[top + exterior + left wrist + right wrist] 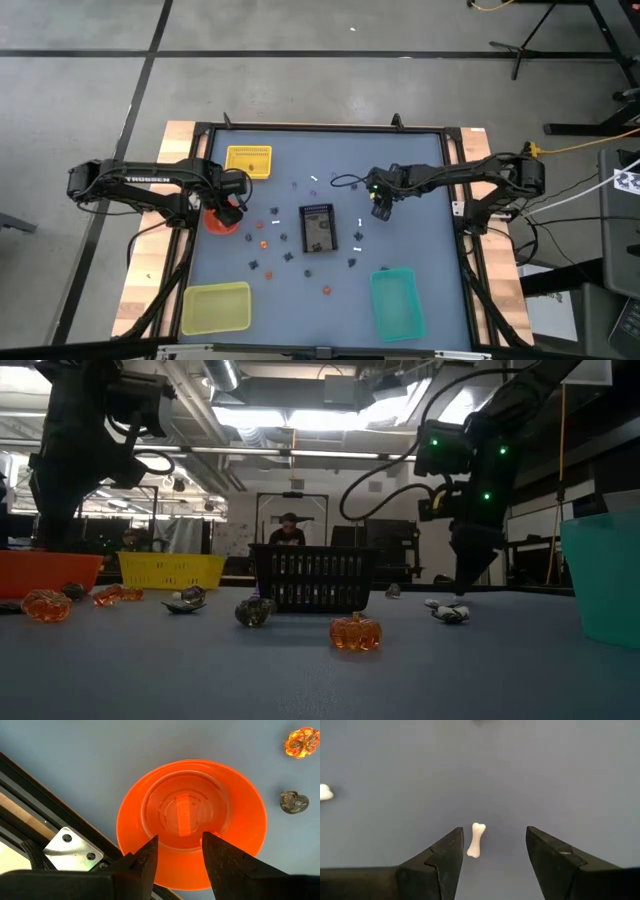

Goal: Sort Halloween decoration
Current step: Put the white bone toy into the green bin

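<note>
The Halloween decoration is a scatter of tiny white, orange and dark trinkets lying on the blue-grey table around the black tray [318,228]. My right gripper [495,842] hangs open just above the table, right of the tray. A small white bone [475,840] lies flat between its fingers, close to one of them and touching neither. My left gripper [179,847] is open above the orange bowl [190,820] at the table's left edge. An orange pumpkin [301,742] and a dark trinket [294,802] lie just beyond the bowl.
A yellow basket [248,160] sits at the far left, a yellow-green container [215,307] at the near left and a teal container [397,300] at the near right. An orange pumpkin [356,632] lies near the front edge. People show in the room behind.
</note>
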Action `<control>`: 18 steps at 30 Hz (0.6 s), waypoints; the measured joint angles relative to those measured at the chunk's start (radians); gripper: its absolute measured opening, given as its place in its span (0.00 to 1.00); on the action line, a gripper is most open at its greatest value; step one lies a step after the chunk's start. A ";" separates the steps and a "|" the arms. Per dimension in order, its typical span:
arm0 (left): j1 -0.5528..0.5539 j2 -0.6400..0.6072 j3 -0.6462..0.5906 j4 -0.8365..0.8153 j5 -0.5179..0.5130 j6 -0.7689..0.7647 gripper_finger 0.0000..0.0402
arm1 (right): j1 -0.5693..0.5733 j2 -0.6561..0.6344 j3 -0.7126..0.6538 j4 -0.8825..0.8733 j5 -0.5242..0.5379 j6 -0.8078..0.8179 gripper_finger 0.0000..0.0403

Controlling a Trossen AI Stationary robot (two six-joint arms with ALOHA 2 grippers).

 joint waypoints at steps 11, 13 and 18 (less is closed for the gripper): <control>0.000 0.000 0.000 0.000 0.000 -0.001 0.34 | 0.000 0.053 0.003 0.010 -0.004 0.000 0.53; 0.000 0.000 0.000 0.000 0.000 -0.001 0.34 | 0.000 0.054 0.003 0.011 -0.009 0.000 0.53; 0.000 0.000 0.000 0.000 0.000 -0.001 0.34 | 0.000 0.055 0.003 0.011 -0.015 0.000 0.49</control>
